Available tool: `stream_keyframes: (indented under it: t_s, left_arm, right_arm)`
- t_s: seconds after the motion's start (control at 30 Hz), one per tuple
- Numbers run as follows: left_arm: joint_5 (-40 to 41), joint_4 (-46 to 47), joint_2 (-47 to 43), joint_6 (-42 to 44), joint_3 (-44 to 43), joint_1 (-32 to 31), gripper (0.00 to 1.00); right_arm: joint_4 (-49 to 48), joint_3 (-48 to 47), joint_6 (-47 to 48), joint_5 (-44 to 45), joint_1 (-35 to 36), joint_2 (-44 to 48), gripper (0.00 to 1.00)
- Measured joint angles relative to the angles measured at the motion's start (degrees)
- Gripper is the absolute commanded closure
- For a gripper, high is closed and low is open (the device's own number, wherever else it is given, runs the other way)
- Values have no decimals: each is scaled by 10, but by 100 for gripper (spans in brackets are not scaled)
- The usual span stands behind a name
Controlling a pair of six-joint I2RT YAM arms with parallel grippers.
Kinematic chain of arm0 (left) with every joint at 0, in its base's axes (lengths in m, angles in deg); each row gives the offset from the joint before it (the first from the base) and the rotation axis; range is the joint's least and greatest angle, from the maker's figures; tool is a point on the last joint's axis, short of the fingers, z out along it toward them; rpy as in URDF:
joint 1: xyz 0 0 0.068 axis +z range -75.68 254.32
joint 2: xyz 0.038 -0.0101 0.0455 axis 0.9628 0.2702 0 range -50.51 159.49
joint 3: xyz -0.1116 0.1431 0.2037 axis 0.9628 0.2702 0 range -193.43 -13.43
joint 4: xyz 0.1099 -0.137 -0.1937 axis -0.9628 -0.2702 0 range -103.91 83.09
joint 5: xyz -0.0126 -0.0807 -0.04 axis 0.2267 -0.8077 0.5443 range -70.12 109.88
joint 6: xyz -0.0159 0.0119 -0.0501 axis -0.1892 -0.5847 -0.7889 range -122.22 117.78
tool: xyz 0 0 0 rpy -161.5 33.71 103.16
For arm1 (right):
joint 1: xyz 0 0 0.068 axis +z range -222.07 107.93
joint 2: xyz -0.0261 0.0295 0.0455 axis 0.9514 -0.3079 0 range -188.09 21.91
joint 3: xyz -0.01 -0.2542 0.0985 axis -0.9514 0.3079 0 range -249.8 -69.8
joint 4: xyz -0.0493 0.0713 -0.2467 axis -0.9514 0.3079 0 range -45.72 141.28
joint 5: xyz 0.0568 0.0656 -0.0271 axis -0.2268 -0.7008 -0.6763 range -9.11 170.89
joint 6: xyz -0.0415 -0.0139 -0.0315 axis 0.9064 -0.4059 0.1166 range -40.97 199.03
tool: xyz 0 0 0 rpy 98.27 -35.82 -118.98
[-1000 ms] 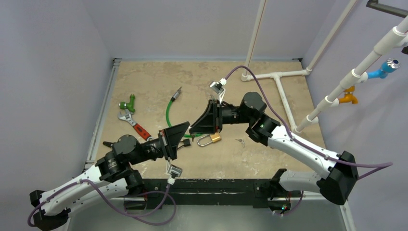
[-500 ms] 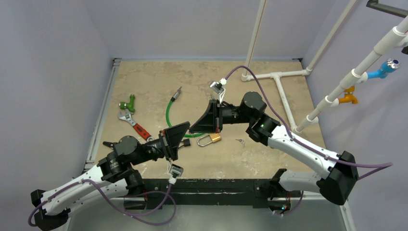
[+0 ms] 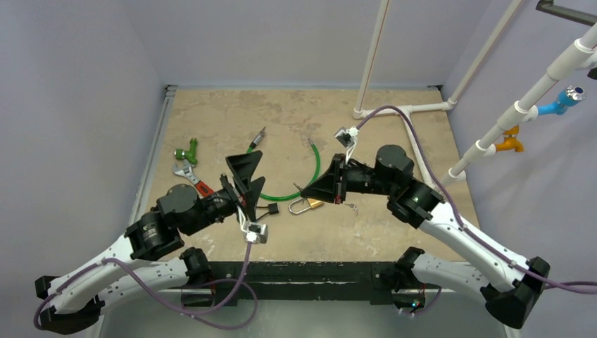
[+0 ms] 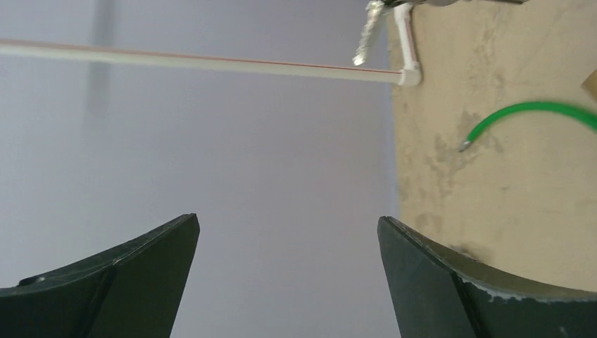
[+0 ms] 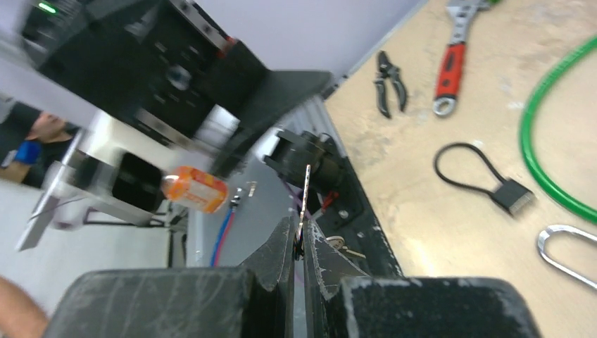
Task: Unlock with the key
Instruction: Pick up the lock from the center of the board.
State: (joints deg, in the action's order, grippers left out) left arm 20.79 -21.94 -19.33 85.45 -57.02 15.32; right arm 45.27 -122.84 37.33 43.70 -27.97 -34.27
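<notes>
Key [image 5: 305,189] pinched edge-on in the clamped right gripper [image 5: 298,243], blade protruding for insertion into padlock [image 3: 307,205]; left gripper [image 4: 288,222] spread, empty, free to steady it.

A thin key [image 5: 306,191] was held upright, pinched between the closed fingers of the right tool [image 5: 298,238]. On the desk [image 5: 457,239], a red wrench [image 5: 448,70], black pliers [image 5: 391,88], a green cable [image 5: 525,127] and a black loop [image 5: 517,198] were seen.

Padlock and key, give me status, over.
Left gripper open, empty. Right gripper shut on key, hovering by padlock. Padlock flat on table, key not in. Green cable close behind it, not covering.
</notes>
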Motion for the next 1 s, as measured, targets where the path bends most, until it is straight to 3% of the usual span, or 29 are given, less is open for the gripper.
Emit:
stream_keyframes:
  t_s: [0.1, 0.23, 0.4, 0.7, 1.0]
  left_arm:
    - [21, -82, 51, -183, -87, 1, 0]
    - [3, -169, 146, -380, -139, 4, 0]
    - [-88, -240, 338, -545, -171, 33, 4]
    - [-177, -212, 495, -700, -165, 117, 0]
    - [-250, -167, 636, -747, -227, 120, 0]
  right_arm:
    - [68, 23, 23, 61, 0, 58, 100]
    - [152, 43, 31, 133, -2, 138, 100]
    - [236, 43, 28, 200, -2, 221, 100]
    - [301, 0, 3, 258, -2, 317, 100]
    - [323, -52, 7, 280, -2, 315, 100]
